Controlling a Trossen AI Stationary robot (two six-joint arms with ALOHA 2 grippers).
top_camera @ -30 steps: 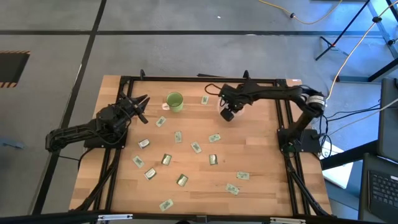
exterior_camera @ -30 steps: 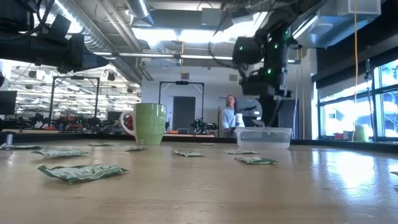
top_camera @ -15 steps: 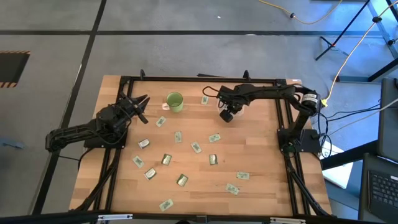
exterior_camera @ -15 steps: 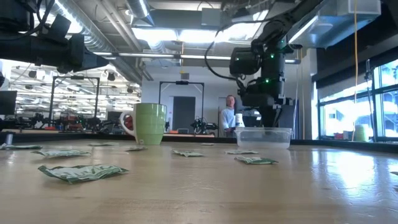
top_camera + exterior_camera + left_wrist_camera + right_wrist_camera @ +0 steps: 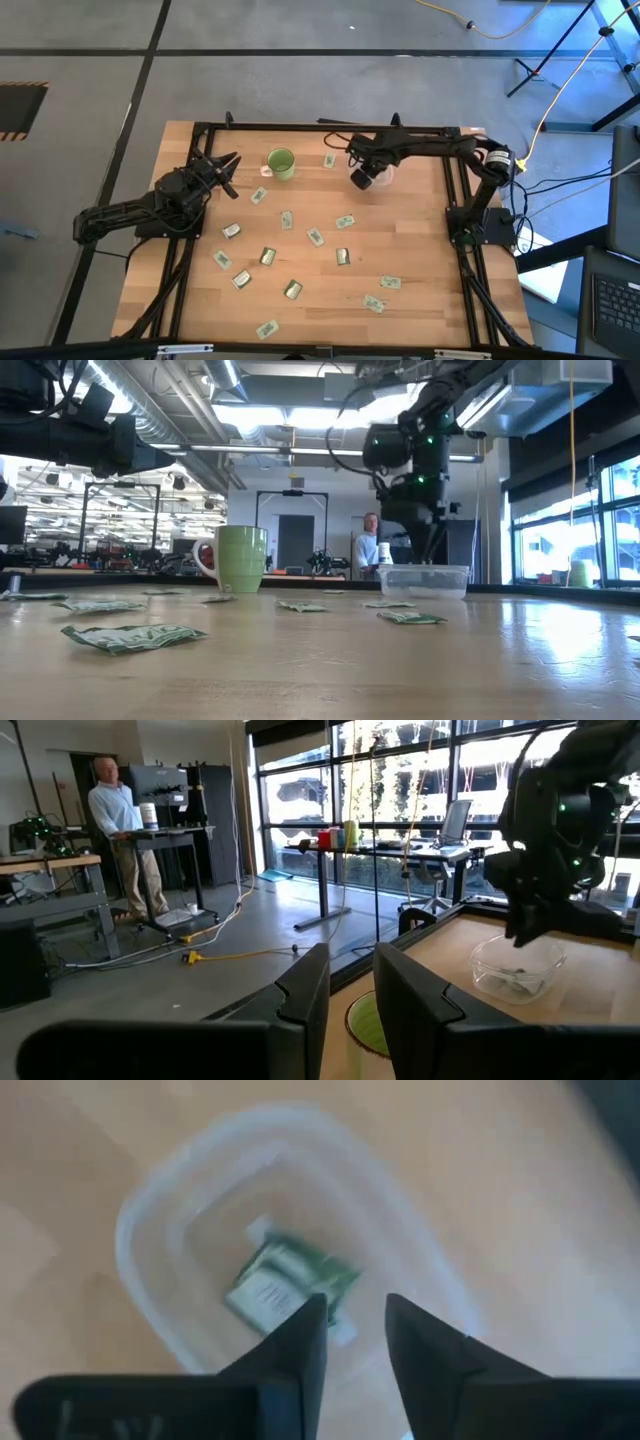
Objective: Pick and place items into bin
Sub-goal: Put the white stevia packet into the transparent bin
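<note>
- Packets [image 5: 315, 237] scattered across mid tabletop [image 5: 410, 240] in high view, one close to right gripper [image 5: 361, 179] hovering over clear bin [image 5: 381, 174] at far edge; left gripper [image 5: 222, 166] parked by green mug [image 5: 281, 163], nearer to several packets.
- Low view: bin [image 5: 423, 580] directly beneath right gripper [image 5: 412, 550].
- Left wrist view: left gripper [image 5: 348, 1005] slightly parted, empty.
- Right wrist view: right gripper [image 5: 352, 1338] a little apart, holding nothing; green-and-white packet [image 5: 283, 1285] lying flat inside bin [image 5: 150, 1240], long axis slanted.
</note>
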